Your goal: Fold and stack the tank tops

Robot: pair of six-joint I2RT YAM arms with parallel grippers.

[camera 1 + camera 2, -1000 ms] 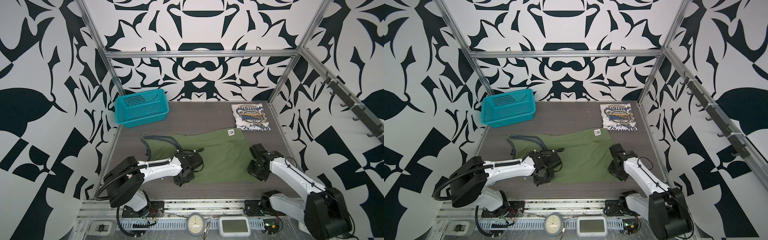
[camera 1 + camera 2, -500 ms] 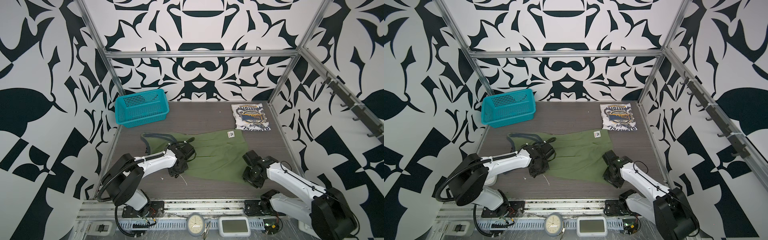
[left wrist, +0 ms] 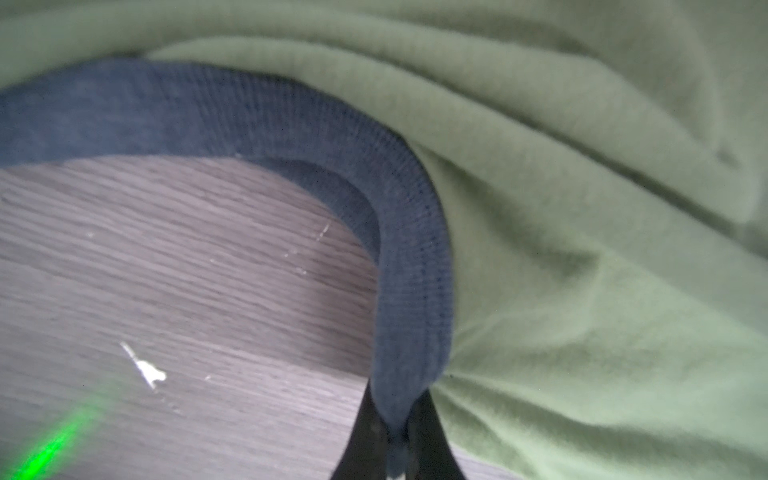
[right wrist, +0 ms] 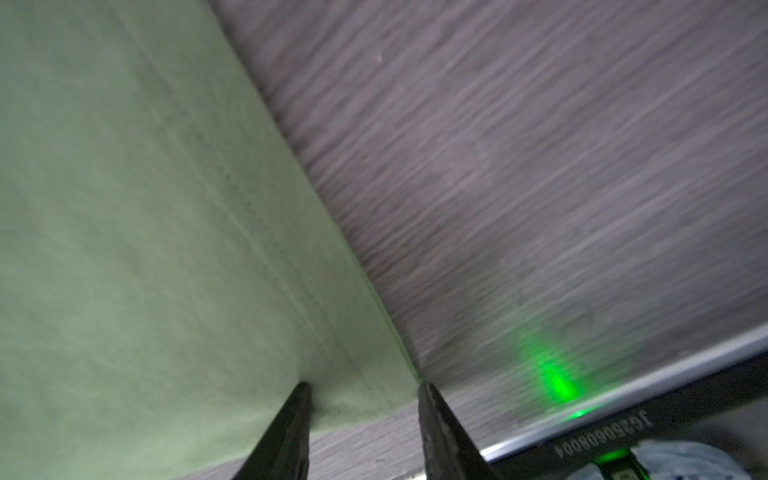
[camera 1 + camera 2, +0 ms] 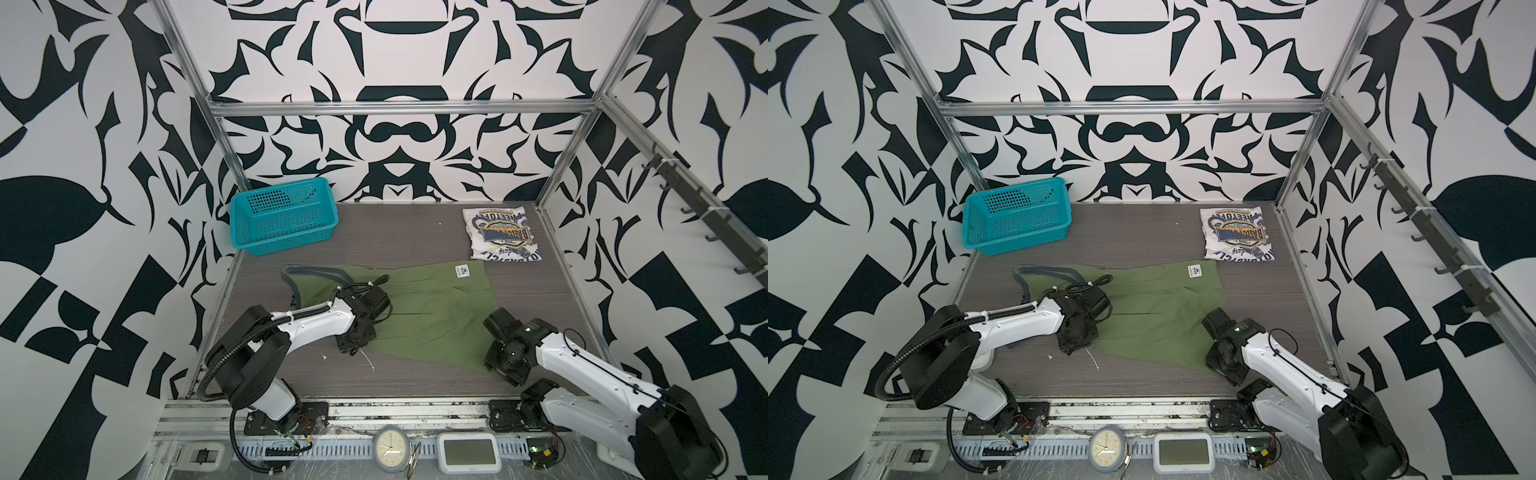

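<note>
The olive green tank top (image 5: 432, 316) (image 5: 1158, 307) lies spread flat across the middle of the table. My left gripper (image 5: 352, 347) (image 5: 1073, 344) sits low at its near left edge. In the left wrist view my left gripper (image 3: 395, 401) is shut on the top's dark navy trim (image 3: 411, 249). My right gripper (image 5: 494, 368) (image 5: 1214, 361) is at the near right corner. In the right wrist view my right gripper (image 4: 365, 386) stands open, with the hem corner of the green tank top (image 4: 124, 208) lying between the tips. The white tank top (image 5: 503, 235) (image 5: 1237, 235) lies folded at the back right, print up.
A teal mesh basket (image 5: 282, 220) (image 5: 1017, 216) stands at the back left corner. Small white scraps (image 5: 368, 360) lie on the dark wood table (image 5: 395, 237) near my left gripper. Metal frame rails border the table. A clock (image 5: 390, 451) and a display sit below the front edge.
Both grippers slid slightly left, the left one also toward the back and the right one toward the front, dragging the green top's near edge with them. The right jaws have opened a little wider at the hem corner. The left stays shut on the trim.
</note>
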